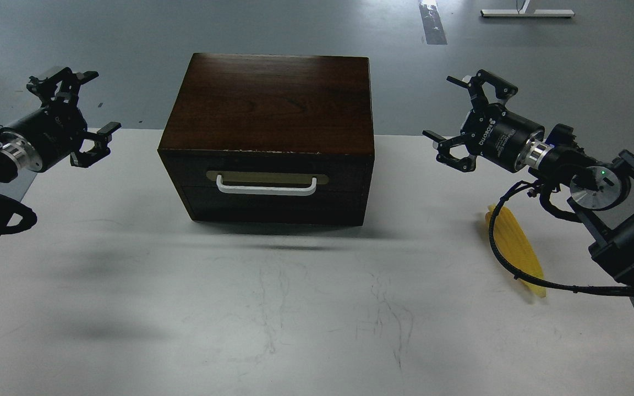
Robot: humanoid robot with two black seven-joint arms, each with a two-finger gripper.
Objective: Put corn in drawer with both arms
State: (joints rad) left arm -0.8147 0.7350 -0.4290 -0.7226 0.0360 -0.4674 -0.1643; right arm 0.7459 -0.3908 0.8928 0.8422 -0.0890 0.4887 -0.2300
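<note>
Nothing is judged done: the drawer (266, 186) is shut, the corn (517, 250) lies untouched on the table (185, 308), and the left gripper (77, 118) and right gripper (460, 124) are spread wide, empty.

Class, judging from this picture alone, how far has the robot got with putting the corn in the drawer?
Nothing looks done yet. The drawer is shut. The corn lies on the table, right of the box. The left gripper and right gripper are open and empty. Left: open the drawer, pick up the corn, place it inside.
</note>
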